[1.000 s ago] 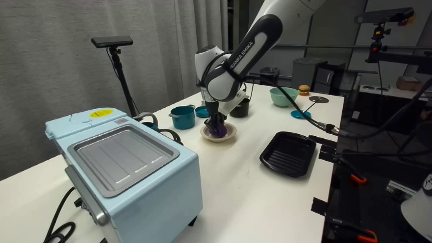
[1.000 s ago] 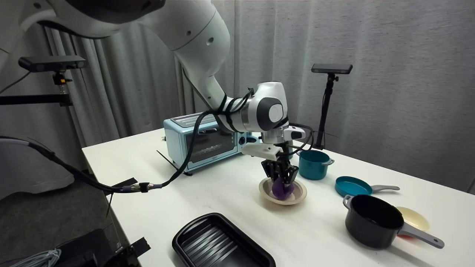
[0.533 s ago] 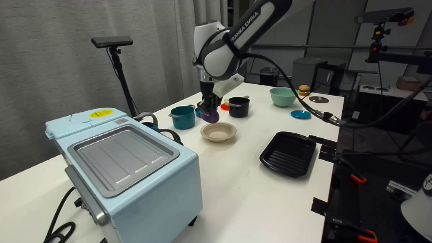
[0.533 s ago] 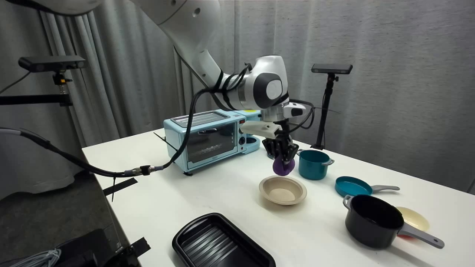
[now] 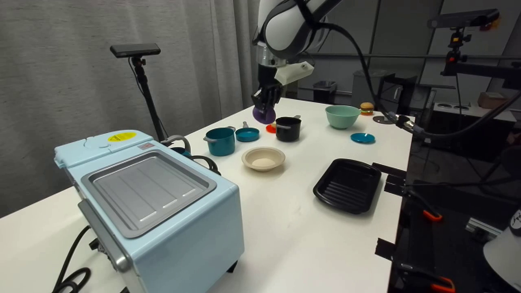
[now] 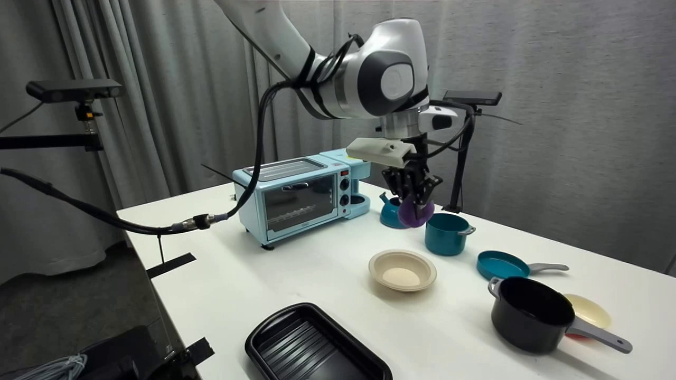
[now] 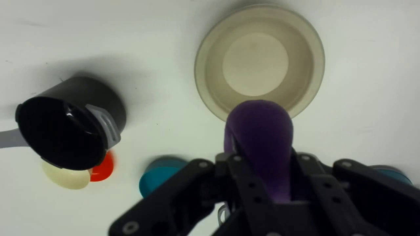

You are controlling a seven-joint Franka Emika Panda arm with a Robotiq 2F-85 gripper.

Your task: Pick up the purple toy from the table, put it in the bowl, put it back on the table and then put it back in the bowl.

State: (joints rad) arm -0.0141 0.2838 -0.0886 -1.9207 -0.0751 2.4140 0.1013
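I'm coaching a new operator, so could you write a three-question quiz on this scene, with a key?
1. What do the fingers hold? A: black pot; B: purple toy; C: teal pan.
2. True or false: the purple toy rests inside the cream bowl.
3. Which food-shaped thing stands near the mint-green bowl in an exterior view?

Key: 1: B. 2: False; it is held in the air, apart from the cream bowl. 3: The burger.

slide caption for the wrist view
Purple toy gripped in the tool, cream bowl partly behind it, black pot at frame left.
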